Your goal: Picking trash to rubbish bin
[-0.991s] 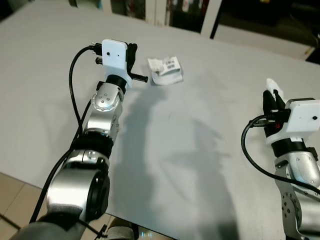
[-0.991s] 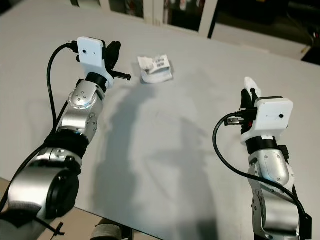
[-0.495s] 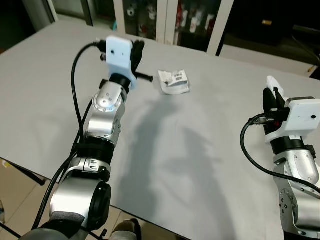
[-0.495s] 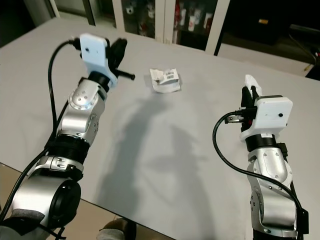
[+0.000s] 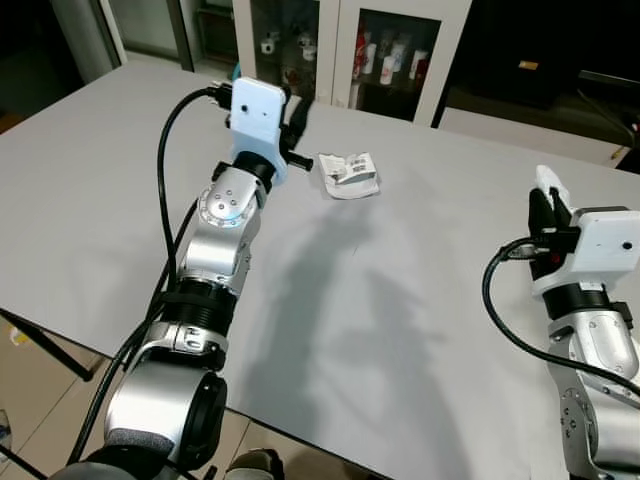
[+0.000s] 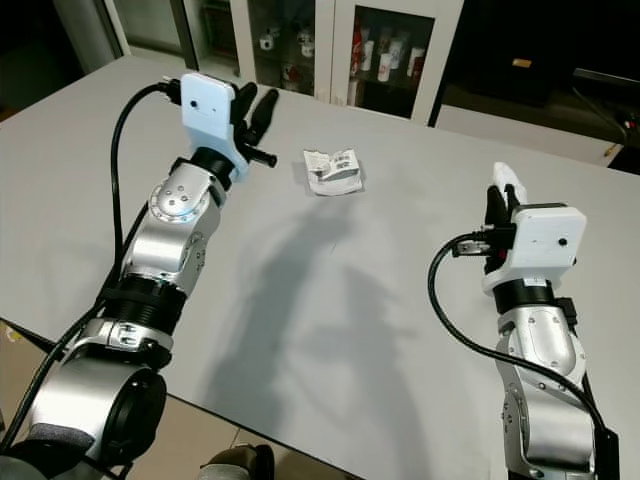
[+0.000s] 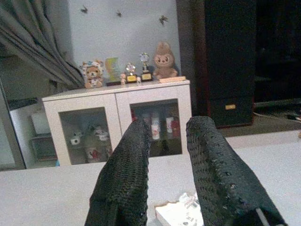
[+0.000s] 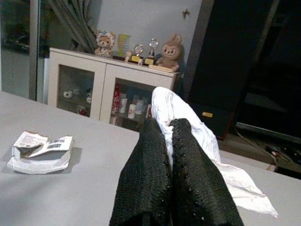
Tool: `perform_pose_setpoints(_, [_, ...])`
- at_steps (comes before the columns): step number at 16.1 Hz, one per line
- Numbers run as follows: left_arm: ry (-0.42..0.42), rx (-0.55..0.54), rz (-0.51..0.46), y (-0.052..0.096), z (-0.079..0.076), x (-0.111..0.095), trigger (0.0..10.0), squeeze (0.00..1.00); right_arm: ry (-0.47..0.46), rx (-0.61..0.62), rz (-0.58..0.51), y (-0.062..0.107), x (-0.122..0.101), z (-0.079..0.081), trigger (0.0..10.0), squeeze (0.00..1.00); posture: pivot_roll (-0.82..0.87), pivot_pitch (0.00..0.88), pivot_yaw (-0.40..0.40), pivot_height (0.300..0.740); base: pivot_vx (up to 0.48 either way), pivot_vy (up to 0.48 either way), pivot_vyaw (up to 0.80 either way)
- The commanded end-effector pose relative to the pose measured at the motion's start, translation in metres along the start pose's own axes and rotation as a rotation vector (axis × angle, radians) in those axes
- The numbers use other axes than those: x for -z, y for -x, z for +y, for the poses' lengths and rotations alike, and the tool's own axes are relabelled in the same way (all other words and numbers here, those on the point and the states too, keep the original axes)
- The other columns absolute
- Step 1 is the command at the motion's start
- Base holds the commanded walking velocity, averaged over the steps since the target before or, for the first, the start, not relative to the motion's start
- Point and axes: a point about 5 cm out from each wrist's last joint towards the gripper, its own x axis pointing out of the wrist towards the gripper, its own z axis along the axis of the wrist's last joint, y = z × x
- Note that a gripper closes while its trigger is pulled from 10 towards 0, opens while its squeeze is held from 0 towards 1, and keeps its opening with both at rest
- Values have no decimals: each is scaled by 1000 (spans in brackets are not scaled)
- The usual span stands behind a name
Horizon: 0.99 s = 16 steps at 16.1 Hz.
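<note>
Left gripper (image 6: 256, 106) raised above the grey table (image 6: 400, 290), fingers spread, nothing between them. Just right of it, on the table's far half, lies the crumpled white wrapper (image 6: 333, 170) with a printed barcode label, flattened and creased, apart from the fingers. Bare tabletop surrounds it on all sides; the far edge runs before a white glass-door cabinet (image 6: 330, 40). Right gripper (image 6: 498, 203) level near the right edge, fingers pressed together, pinching a white tissue (image 8: 188, 125).
</note>
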Motion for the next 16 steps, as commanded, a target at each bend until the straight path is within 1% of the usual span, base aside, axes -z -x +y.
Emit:
perform_pose_setpoints(1, [-31,38,11,1,-3,-2,10000,1000,0,17,-20,3,-4,-3,0,0,143,50,-22,740,0,0,0])
perform_pose_setpoints(3, [-58,60,32,3,-2,0,10000,1000,-9,25,-17,3,-3,-3,0,0,155,51,-32,740,0,0,0])
perform_pose_setpoints(4, [-92,53,49,5,-2,3,10000,1000,-15,33,-15,3,-2,-4,0,0,158,51,-34,740,0,0,0])
perform_pose_setpoints(6, [-132,37,73,9,-1,9,10000,1000,-18,37,-14,3,-2,-4,0,0,162,48,-37,740,0,0,0])
perform_pose_setpoints(7, [-133,18,82,12,0,12,10000,1000,-17,46,-16,2,-3,-5,0,0,163,47,-37,740,0,0,0])
perform_pose_setpoints(9, [-108,-53,119,21,3,22,10000,1000,-19,65,-11,2,-2,-5,0,0,166,46,-33,740,0,0,0])
perform_pose_setpoints(12, [-61,-141,159,34,-1,34,10000,1000,-14,59,-8,1,-1,-3,0,0,172,49,-32,740,0,0,0])
perform_pose_setpoints(14, [-60,-194,172,37,0,36,10000,1000,-10,45,-11,1,-1,-1,0,0,177,51,-33,740,0,0,0])
perform_pose_setpoints(15, [-52,-202,177,37,0,37,10000,1000,-8,38,-12,0,-1,-1,0,0,177,51,-33,740,0,0,0])
perform_pose_setpoints(16, [-45,-209,178,38,-1,36,10000,0,-2,24,-7,-1,-1,2,5137,0,186,56,-36,740,0,0,556])
